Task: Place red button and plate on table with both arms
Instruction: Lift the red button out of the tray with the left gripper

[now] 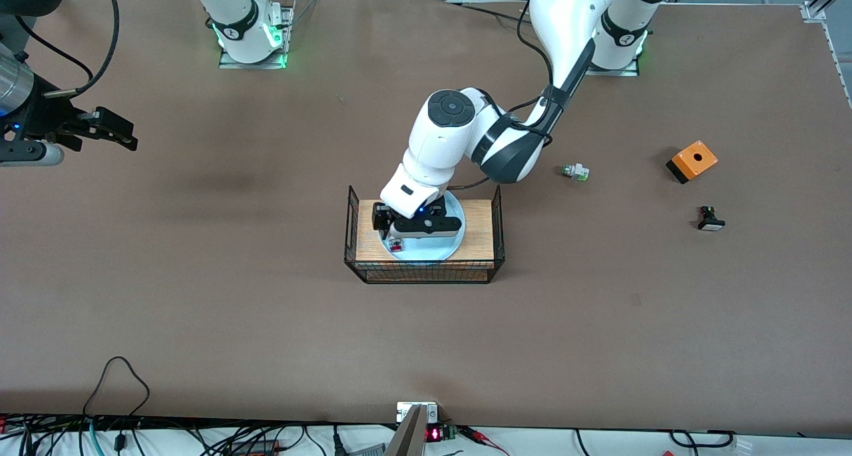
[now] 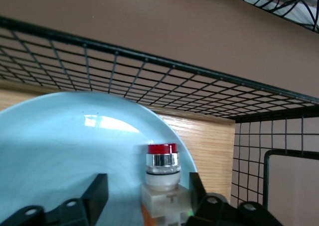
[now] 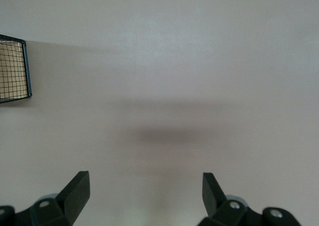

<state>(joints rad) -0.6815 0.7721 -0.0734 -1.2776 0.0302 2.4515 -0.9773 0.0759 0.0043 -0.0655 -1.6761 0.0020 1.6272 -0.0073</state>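
A black wire basket [image 1: 424,267] stands mid-table [image 1: 266,309] with a wooden board [image 1: 476,233] as its floor, and one pale blue plate [image 1: 436,248] lies on that board. The basket's wire walls rise on three sides of the plate. The red button [image 2: 162,178] lies on its side on the plate, by the rim nearer the front camera. The left gripper [image 1: 397,241] has reached down into the basket; its jaws stand on either side of the button's white body, one finger [image 2: 97,196] apart from it, the other close against it, and they do not pinch it yet.

Toward the left arm's end of the table lie three loose things, well apart: one green-tipped button [image 1: 575,172], one orange box [image 1: 691,162], and one black-and-white button [image 1: 710,219] nearest the front camera.

The right gripper [image 3: 145,191] waits over bare table at its own arm's end, jaws wide apart and empty.
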